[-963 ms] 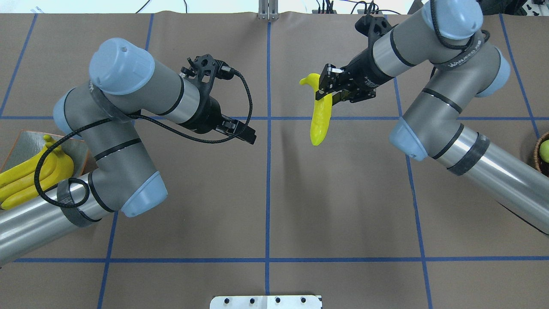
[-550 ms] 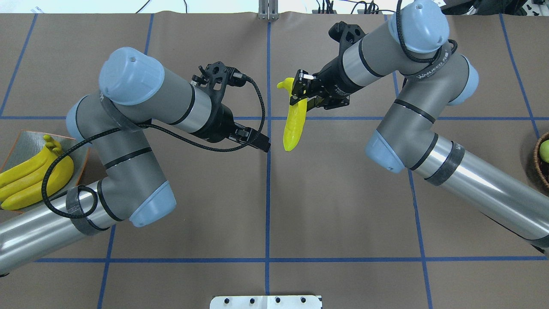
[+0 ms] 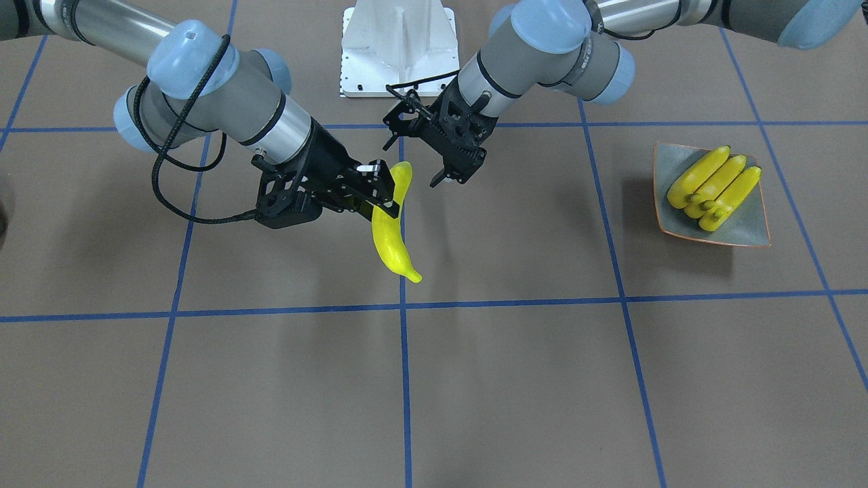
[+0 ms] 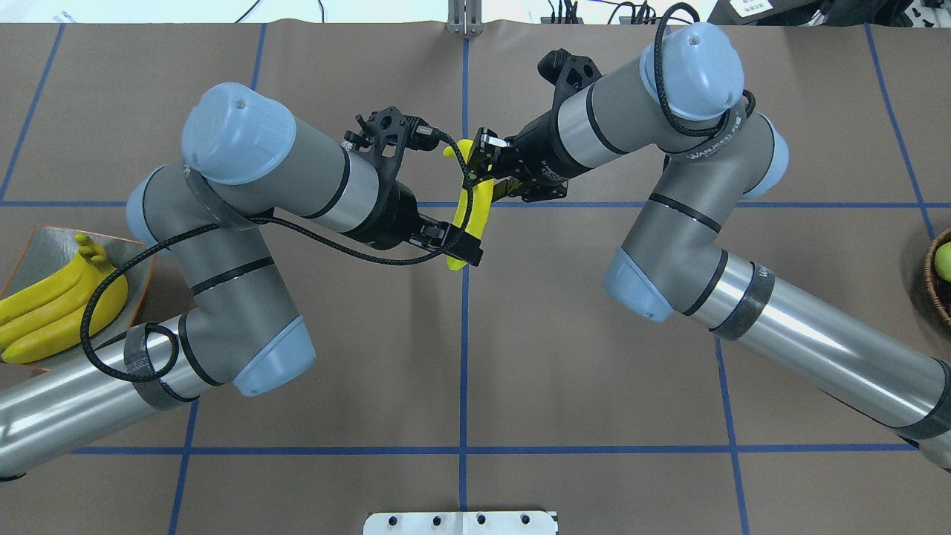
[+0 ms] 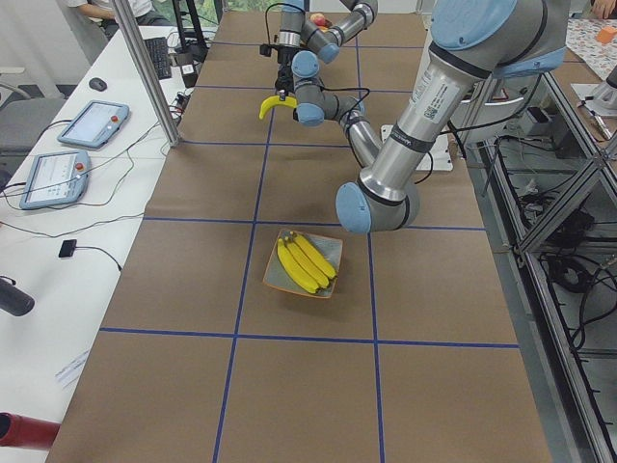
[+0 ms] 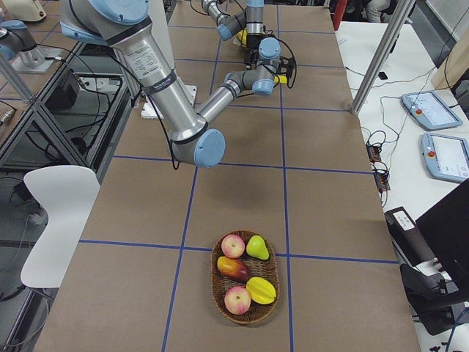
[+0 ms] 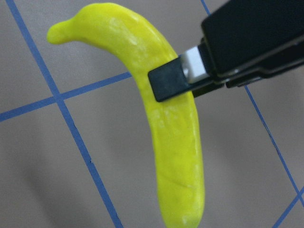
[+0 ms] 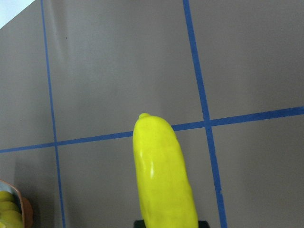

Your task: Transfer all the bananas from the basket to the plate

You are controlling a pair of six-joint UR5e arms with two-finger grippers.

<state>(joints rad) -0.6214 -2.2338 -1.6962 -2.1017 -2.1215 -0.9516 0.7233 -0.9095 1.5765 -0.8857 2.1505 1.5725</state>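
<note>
My right gripper (image 4: 479, 163) is shut on one yellow banana (image 4: 475, 212) and holds it above the table's middle; it also shows in the front view (image 3: 383, 203). The banana (image 3: 390, 237) hangs tilted, and also shows in the left wrist view (image 7: 175, 142) and the right wrist view (image 8: 164, 175). My left gripper (image 3: 454, 173) is open and empty, close beside the banana's blunt end; in the overhead view (image 4: 464, 253) it overlaps that end. Three bananas (image 3: 712, 186) lie side by side on the grey-green plate (image 3: 746, 227) at my far left (image 4: 37, 245).
A wicker basket (image 6: 216, 282) at my far right holds apples, a pear and other fruit, with no banana showing in it. Its edge shows in the overhead view (image 4: 937, 275). The brown table has blue tape lines. The white robot base plate (image 3: 397, 47) is at the near edge.
Both arms have moved toward the table's middle. The right gripper carried the banana leftward in the overhead view, and the left gripper moved right up to the banana's near end.
</note>
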